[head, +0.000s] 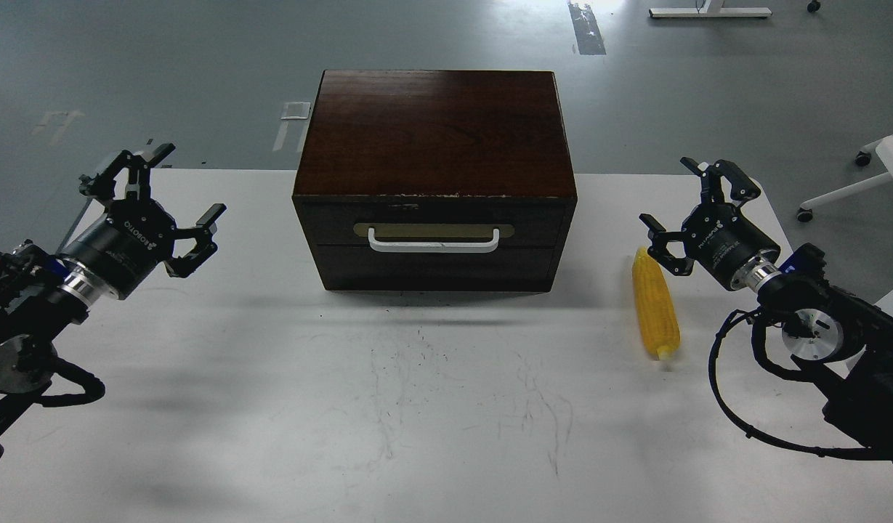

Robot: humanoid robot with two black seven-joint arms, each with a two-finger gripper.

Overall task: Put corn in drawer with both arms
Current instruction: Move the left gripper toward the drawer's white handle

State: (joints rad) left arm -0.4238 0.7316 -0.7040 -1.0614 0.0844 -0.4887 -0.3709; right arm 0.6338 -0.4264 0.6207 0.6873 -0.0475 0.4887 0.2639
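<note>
Corn (655,303): bright yellow, kernel rows, tapered tip pointing away, stubby end nearest, lying flat on white bench (417,407) right of the closed drawer (433,224). Right pincer (680,205) spread wide, empty, just beside the tip. Left pincer (176,187) spread wide, empty, well apart.

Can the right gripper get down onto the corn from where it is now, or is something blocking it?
Probably yes. The right gripper is open beside the corn, which lies alone on the table, apart from the box. Nothing sits between them.
</note>
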